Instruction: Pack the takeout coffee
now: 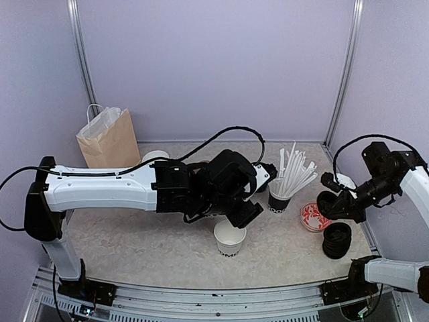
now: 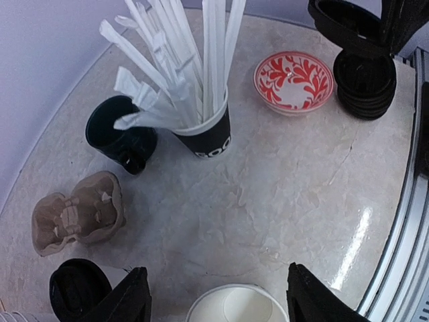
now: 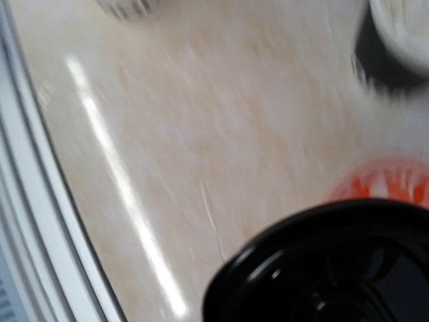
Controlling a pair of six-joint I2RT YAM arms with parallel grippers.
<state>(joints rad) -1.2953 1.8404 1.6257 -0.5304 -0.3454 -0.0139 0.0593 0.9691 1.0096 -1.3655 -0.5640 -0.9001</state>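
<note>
A white paper cup [image 1: 230, 239] without a lid stands at the table's front centre. My left gripper [image 1: 255, 198] hovers just above and behind it, open; in the left wrist view its black fingers [image 2: 127, 296] stand apart either side of the cup's rim [image 2: 236, 305], not touching it. A second white cup with a black lid [image 2: 77, 287] stands by the left finger. Over at the right, my right gripper [image 1: 333, 203] is shut on a single black lid [image 3: 335, 268], raised above the table near the red bowl [image 1: 313, 216].
A black cup of white sticks [image 1: 279, 194] stands right of my left gripper, with a dark empty cup [image 2: 114, 131] and a brown moulded tray [image 2: 77, 215] nearby. A stack of black lids [image 1: 336, 239] sits front right. A brown paper bag [image 1: 107, 139] stands back left.
</note>
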